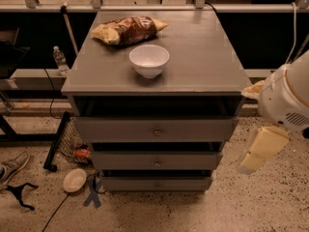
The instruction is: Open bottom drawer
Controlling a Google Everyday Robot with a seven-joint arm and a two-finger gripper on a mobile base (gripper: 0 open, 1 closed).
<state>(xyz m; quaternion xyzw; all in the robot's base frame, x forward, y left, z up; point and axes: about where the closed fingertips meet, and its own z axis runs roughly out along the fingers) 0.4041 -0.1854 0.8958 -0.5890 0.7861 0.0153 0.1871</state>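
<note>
The grey wooden cabinet (159, 66) stands in the middle of the camera view with three drawers stacked in its front. The bottom drawer (125, 183) is the lowest and narrowest panel, with a small round knob (156, 185) at its centre. Its front sits close under the middle drawer (120, 161). My gripper (256, 153) hangs as a cream-coloured piece below the arm's white round joint (287, 98), to the right of the cabinet. It is a little higher than the cabinet top, apart from the cabinet and above the bottom drawer's knob.
A white bowl (149, 60) and a chip bag (128, 30) lie on the cabinet top. On the floor at the left are a small pale bowl (75, 180), a blue ribbon mark (92, 193), a shoe (12, 166) and a mesh basket (72, 141), and a water bottle (59, 60) stands on the ledge behind them.
</note>
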